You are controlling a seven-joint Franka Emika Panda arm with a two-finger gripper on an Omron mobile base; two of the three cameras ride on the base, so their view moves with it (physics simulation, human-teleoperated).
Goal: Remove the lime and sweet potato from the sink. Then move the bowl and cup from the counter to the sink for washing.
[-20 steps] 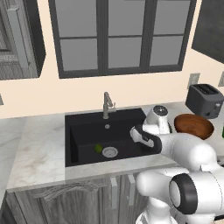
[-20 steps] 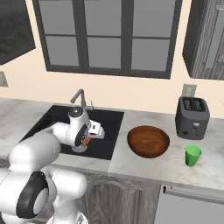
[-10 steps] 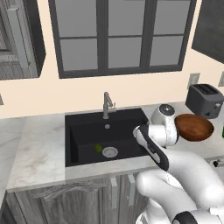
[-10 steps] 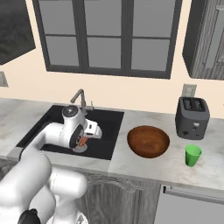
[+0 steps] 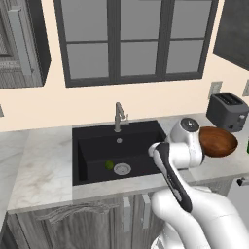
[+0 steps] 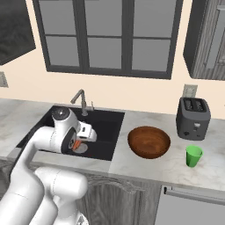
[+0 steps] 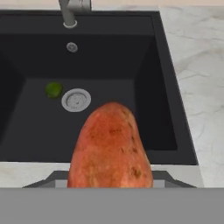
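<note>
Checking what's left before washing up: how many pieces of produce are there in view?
2. The small round yellow-green lime lies on the black sink's floor beside the silver drain. The elongated orange-red sweet potato is in the tool, above the basin.

The rendered kitchen was evenly and softly lit, with no visible lamp and no harsh glare. The pale counter [image 5: 44, 165] and the cream wall read bright, while the black sink [image 5: 92, 146] stayed dark and flat, its inner walls only slightly darker than its floor. Shadows were faint: a soft dark patch lay under the wooden bowl [image 6: 148, 141]. In the hand view, the sweet potato [image 7: 110, 148] loomed large and slightly soft-edged, its skin mottled and matte. The lime [image 7: 54, 89] stood out against the basin. All the views looked a little grainy, with no bending at the edges.
</note>
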